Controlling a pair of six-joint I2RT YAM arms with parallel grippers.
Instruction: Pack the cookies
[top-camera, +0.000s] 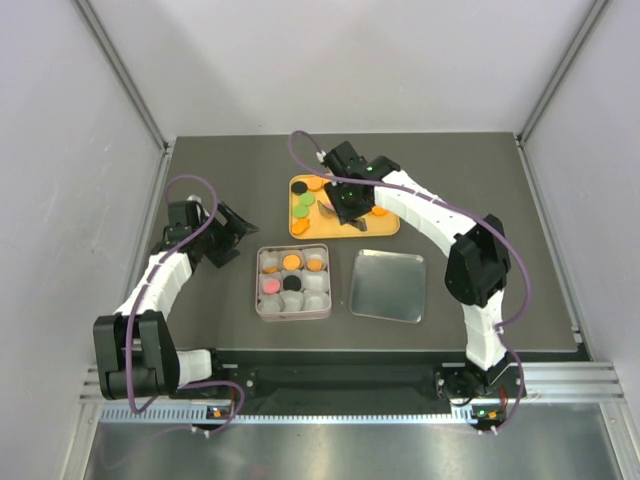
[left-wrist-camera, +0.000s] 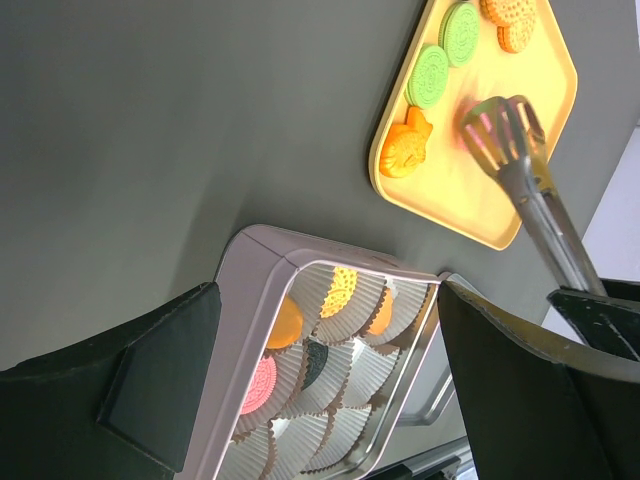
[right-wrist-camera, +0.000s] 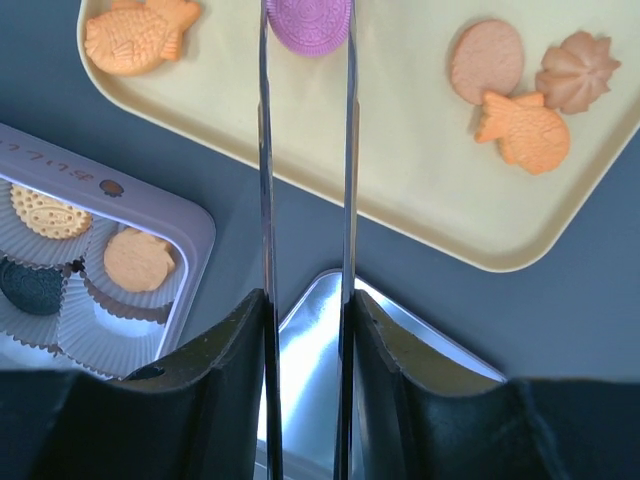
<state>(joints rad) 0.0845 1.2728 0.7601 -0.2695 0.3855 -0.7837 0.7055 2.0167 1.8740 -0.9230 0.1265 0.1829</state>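
The tong tips run off the top of the right wrist view, and the purple cookie (right-wrist-camera: 309, 22) is half cut off too, so the pinch itself is hard to confirm. The right gripper (right-wrist-camera: 308, 312) is clamped on the tongs (right-wrist-camera: 266, 200), whose arms are squeezed nearly parallel, one blade against each side of that cookie on the yellow tray (right-wrist-camera: 420, 190). Other cookies (left-wrist-camera: 430, 75) sit on the tray and in the paper cups (left-wrist-camera: 330, 440) of the tin (left-wrist-camera: 250, 290). The left gripper (top-camera: 232, 232) hangs spread wide just beside the tin.
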